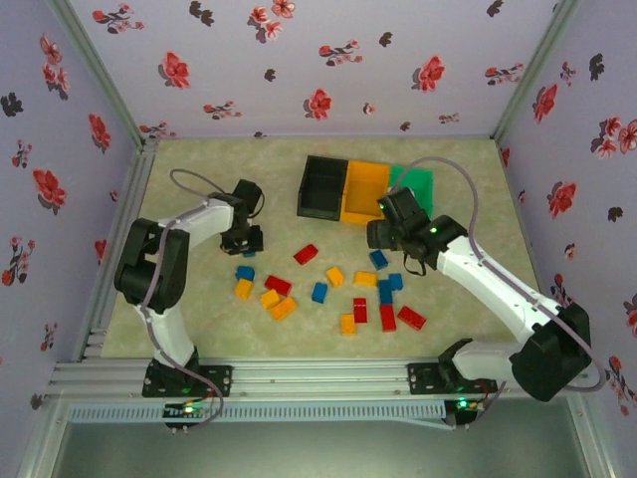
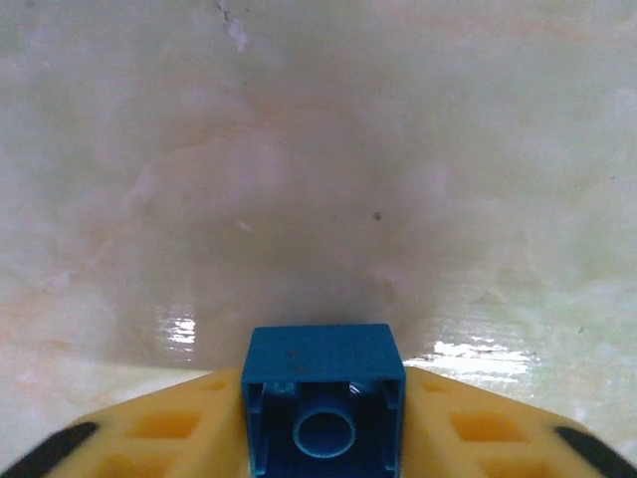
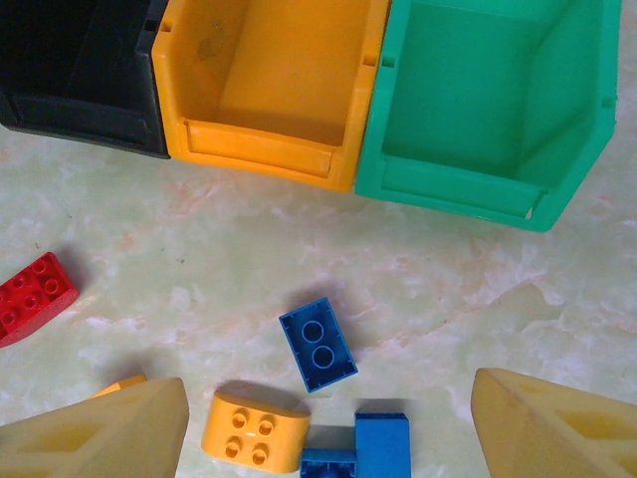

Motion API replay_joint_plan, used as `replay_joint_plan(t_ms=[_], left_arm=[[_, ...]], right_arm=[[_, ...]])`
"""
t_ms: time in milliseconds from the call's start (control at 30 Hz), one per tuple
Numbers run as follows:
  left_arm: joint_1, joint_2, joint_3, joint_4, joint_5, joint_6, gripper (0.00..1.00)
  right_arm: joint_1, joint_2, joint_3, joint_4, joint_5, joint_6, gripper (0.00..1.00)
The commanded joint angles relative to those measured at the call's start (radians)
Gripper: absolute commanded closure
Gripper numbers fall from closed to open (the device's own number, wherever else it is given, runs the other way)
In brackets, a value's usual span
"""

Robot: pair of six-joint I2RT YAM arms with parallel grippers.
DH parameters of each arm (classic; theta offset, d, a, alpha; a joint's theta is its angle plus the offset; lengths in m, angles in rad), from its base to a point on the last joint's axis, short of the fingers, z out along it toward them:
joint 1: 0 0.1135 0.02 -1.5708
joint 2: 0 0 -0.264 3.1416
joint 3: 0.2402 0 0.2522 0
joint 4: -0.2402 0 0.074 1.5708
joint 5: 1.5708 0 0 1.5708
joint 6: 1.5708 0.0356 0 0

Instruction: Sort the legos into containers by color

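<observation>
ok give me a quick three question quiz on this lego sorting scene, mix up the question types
1. True or false: the left end effector is shut on a blue lego.
2. Multiple choice: what colour is the middle container in the row of three? A black, B orange, C green.
3. Fill in the blank: the right end effector hangs over the table with its jaws ____ and nothing between them.

Key: 1 true; 2 B; 3 open.
</observation>
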Motion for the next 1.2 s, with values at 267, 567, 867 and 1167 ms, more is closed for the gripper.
replay_joint_plan(t_ms=[267, 567, 867, 1167], left_arm=[[-0.009, -0.048, 0.172, -0.13, -0.027, 0.036, 0.8], [-0.071, 0.029, 0.445, -0.18, -0.02, 0.048, 0.8], [-0.148, 0.244, 0.776, -0.17, 0.007, 0.032, 0.8], [-0.189, 0.491, 1.112, -0.2, 0.02, -0.045, 0.77]], right_arm=[[0.01, -0.062, -0.027, -0.055, 0.061, 0.029, 0.26], [0.01, -0.092, -0.05, -0.067, 0.066, 0.05, 0.27], [0.01, -0.128, -0.083, -0.058, 0.05, 0.086, 0.28], [0.012, -0.16, -0.108, -0.065, 0.048, 0.104, 0.29]])
